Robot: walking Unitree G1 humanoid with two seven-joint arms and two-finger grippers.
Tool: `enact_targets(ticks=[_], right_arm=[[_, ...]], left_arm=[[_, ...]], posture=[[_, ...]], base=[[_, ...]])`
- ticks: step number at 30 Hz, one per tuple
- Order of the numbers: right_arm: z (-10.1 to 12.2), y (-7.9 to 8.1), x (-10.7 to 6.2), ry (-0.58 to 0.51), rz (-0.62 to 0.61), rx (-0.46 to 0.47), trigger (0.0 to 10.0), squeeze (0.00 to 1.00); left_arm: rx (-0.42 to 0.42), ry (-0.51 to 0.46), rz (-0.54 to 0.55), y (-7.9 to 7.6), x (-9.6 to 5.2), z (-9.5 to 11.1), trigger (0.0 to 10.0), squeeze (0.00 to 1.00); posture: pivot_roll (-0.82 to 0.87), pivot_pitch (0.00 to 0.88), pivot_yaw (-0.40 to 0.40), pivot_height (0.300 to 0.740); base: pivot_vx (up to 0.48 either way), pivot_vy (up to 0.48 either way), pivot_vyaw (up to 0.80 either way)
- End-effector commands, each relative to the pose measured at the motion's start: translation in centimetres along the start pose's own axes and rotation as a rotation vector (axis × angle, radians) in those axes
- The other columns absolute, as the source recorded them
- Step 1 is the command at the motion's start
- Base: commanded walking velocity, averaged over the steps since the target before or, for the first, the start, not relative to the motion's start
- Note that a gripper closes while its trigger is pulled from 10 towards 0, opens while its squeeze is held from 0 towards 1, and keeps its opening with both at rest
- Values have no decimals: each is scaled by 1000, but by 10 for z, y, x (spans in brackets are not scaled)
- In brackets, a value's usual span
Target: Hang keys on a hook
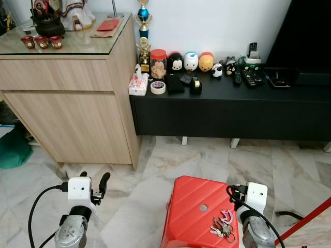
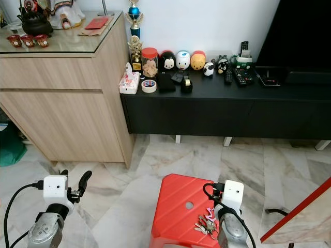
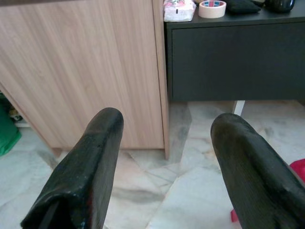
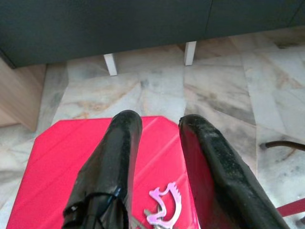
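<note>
A bunch of keys [image 1: 222, 227] with a pink, toothed fob [image 4: 165, 206] lies on the top of a red plastic stool [image 1: 189, 206], near its right edge. My right gripper [image 4: 159, 120] hangs over the stool. Its two black fingers [image 4: 116, 157] are open, and the keys lie below, near their base, with nothing held. My left gripper [image 3: 167, 119] is low on the left above the marble floor. It stands open and empty, pointing toward the wooden cabinet [image 1: 72, 103]; it appears in the left eye view too [image 1: 94, 179].
A long black low console [image 1: 232, 111] runs along the wall. It carries a tape roll [image 1: 158, 87], a tissue pack, a jar, round figurines and remotes. A green bag [image 1: 13, 150] sits at far left. A red bar [image 1: 305, 221] slants at lower right.
</note>
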State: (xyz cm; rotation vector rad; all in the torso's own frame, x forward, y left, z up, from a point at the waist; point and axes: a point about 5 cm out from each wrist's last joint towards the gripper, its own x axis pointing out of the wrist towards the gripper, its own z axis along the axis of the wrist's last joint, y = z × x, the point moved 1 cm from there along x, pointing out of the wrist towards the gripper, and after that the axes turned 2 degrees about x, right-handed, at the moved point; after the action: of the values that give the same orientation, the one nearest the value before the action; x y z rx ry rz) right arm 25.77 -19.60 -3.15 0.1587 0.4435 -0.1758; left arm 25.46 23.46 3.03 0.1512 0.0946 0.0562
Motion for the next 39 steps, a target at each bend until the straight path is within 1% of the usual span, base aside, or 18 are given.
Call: enact_targets(ticks=[1,7,11,18,20,32,39], right_arm=[[-4,1,-2,8,11,3,10000,0],[-8,-1,-4,19,5,-4,10000,0],[-13,-5,-4,68,-7,-1,10000,0],[-16,-5,-5,75,10,-13,10000,0],[-18,-6,-6,84,12,-18,10000,0],[-22,-5,-6,113,26,-17,10000,0],[-21,-3,-6,104,44,-46,10000,0]], left_arm=[[16,17,0,3,0,0,10000,0],[21,22,0,4,0,0,10000,0],[24,24,0,5,1,1,10000,0],[39,22,9,10,2,4,10000,0],[44,26,5,10,2,3,10000,0],[50,15,-25,5,5,8,10000,0],[57,-3,-52,1,9,15,10000,0]], posture=[[66,0,-27,678],[65,0,-26,678],[64,0,-25,678],[61,0,-22,638],[60,0,-19,638],[66,0,-16,638],[67,0,-13,638]], base=[[0,0,0],[0,0,0],[0,0,0],[0,0,0],[0,0,0],[0,0,0],[0,0,91]])
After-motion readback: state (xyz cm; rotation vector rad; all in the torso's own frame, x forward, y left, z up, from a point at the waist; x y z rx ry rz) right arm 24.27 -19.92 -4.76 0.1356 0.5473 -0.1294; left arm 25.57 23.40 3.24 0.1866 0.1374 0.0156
